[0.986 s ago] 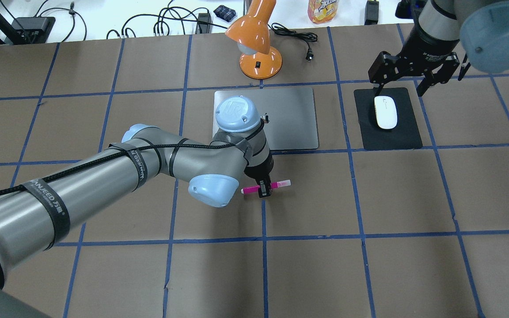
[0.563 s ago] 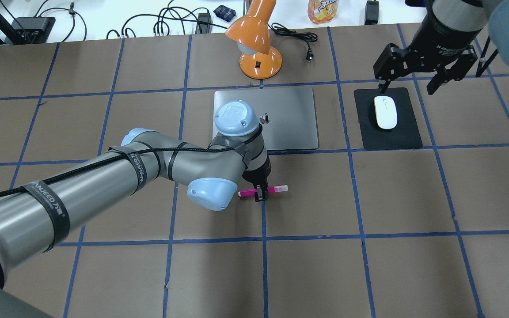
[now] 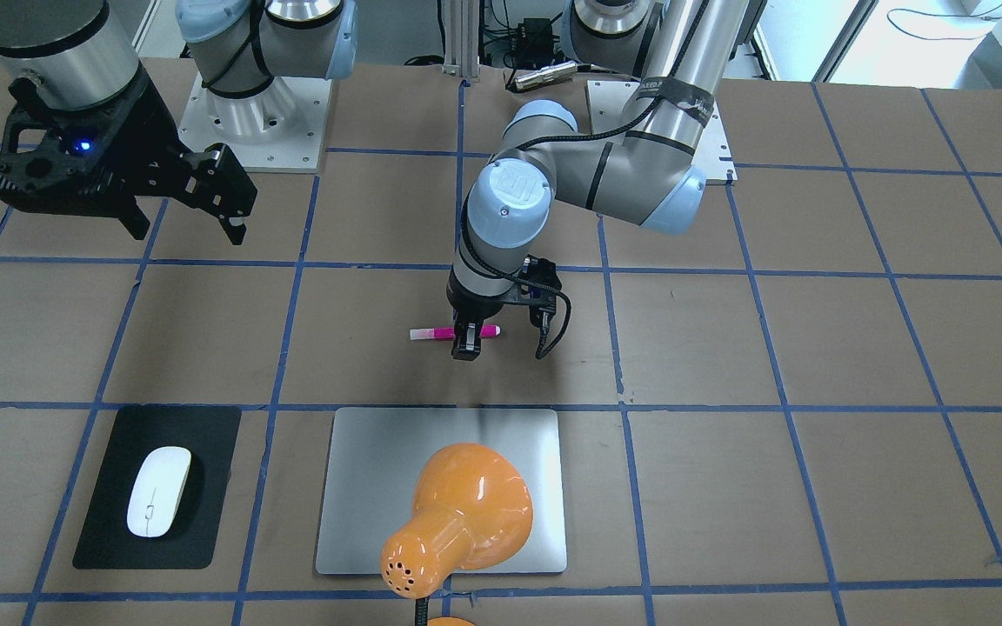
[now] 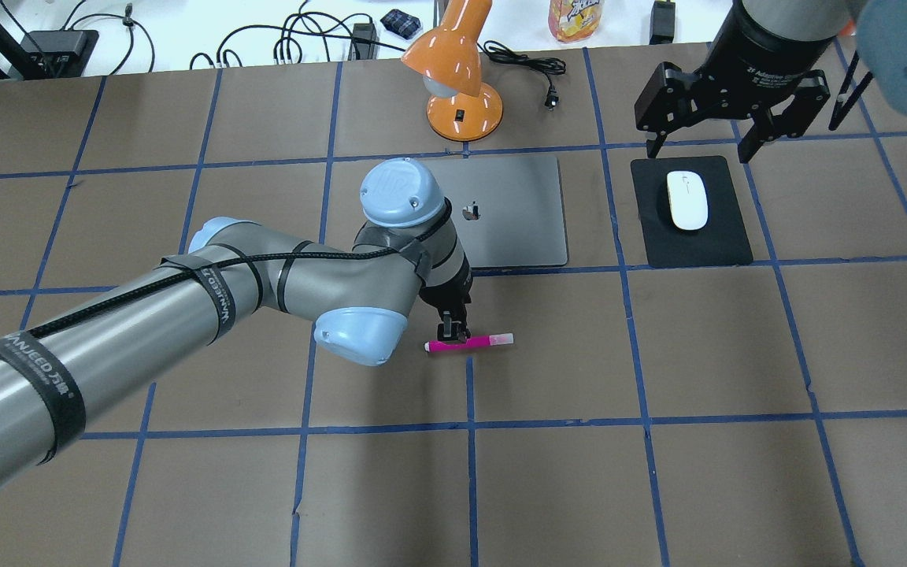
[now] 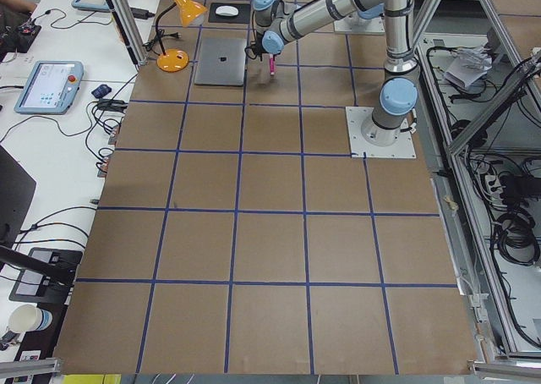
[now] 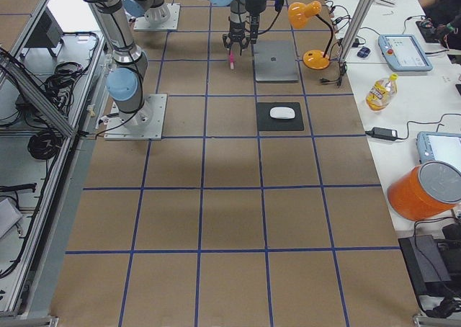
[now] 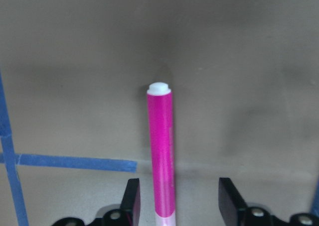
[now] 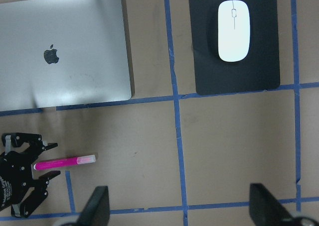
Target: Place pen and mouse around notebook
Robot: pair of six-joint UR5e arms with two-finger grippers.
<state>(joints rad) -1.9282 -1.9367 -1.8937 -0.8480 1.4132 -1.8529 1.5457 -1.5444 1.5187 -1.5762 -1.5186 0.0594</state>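
Observation:
The magenta pen lies flat on the brown table, just in front of the silver-grey notebook. My left gripper stands over its left half, open. In the left wrist view the pen runs between the fingers with a gap on each side. The white mouse rests on a black mat to the notebook's right. My right gripper hangs open, high above the mat's far edge, holding nothing. The right wrist view shows notebook, mouse and pen from above.
An orange desk lamp stands just behind the notebook, and its shade covers part of the notebook in the front-facing view. Cables, a bottle and adapters lie on the white bench beyond the table's far edge. Blue tape lines grid the table.
My left gripper has opened and let go of the pen, which now lies on the table. That arm drew back slightly to the left. The right gripper rose away from the mouse.

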